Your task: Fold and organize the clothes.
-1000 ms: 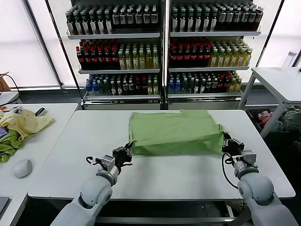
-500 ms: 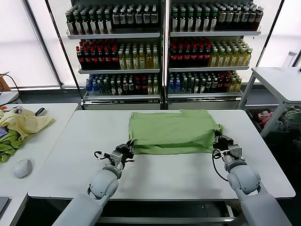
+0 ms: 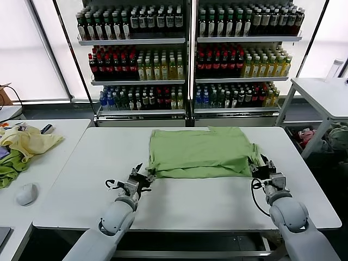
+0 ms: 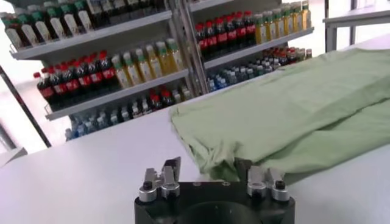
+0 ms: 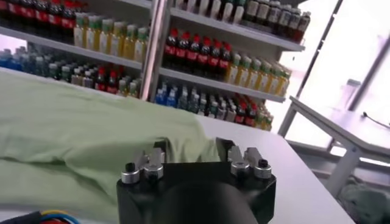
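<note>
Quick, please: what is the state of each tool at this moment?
Left tool: open, holding nothing, at the shirt's near left corner.
Right tool: open, holding nothing, at its near right corner.

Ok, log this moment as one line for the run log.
shirt: folded, flat on white table | left gripper: open at near-left corner | right gripper: open at near-right corner | nothing held

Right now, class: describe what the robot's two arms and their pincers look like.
Both arms are smooth light-grey rounded shells. The left pincer and right pincer are black and silver with small screws, each trailed by a looped black cable at the wrist.
</note>
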You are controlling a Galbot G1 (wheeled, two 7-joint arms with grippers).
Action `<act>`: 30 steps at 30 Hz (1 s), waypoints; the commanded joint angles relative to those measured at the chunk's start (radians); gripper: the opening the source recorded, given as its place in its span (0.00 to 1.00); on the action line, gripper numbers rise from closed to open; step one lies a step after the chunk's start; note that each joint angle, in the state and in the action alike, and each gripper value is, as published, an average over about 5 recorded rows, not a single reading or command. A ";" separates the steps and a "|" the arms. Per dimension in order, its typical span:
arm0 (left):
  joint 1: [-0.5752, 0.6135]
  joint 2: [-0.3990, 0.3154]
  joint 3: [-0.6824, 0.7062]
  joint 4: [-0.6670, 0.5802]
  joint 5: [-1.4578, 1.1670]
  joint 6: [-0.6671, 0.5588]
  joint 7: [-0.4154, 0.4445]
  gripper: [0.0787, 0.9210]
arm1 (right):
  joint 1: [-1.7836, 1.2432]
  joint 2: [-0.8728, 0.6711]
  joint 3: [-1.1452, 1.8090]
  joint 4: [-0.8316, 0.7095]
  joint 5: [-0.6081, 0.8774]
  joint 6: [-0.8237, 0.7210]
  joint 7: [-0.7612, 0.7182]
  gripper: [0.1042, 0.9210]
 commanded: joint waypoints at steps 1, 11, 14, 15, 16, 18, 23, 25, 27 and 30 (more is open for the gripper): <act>0.002 -0.005 -0.003 0.012 -0.026 0.013 -0.004 0.79 | -0.022 -0.006 0.042 -0.046 0.045 -0.047 0.013 0.80; -0.017 -0.010 0.008 0.026 -0.063 0.022 0.012 0.82 | 0.011 0.011 -0.007 -0.071 0.104 -0.096 0.004 0.88; -0.017 -0.007 0.009 0.026 -0.071 0.026 0.019 0.70 | 0.018 0.011 -0.017 -0.079 0.110 -0.098 -0.002 0.84; -0.016 -0.006 0.009 0.026 -0.075 0.028 0.021 0.67 | 0.019 0.011 -0.020 -0.081 0.112 -0.098 -0.004 0.82; -0.016 -0.005 0.009 0.026 -0.078 0.030 0.024 0.63 | 0.020 0.011 -0.021 -0.082 0.115 -0.097 -0.006 0.78; -0.016 -0.003 0.009 0.026 -0.085 0.034 0.029 0.57 | 0.020 0.011 -0.023 -0.083 0.122 -0.097 -0.010 0.72; -0.017 0.002 0.008 0.023 -0.110 0.047 0.043 0.40 | 0.019 0.010 -0.026 -0.085 0.137 -0.097 -0.017 0.53; -0.018 0.003 0.008 0.022 -0.120 0.052 0.046 0.32 | 0.017 0.010 -0.028 -0.085 0.143 -0.096 -0.019 0.45; -0.018 0.003 0.007 0.020 -0.128 0.054 0.047 0.26 | 0.013 0.010 -0.029 -0.078 0.148 -0.095 -0.023 0.39; -0.012 0.006 0.005 0.008 -0.136 0.056 0.047 0.16 | 0.000 0.008 -0.028 -0.059 0.152 -0.094 -0.029 0.28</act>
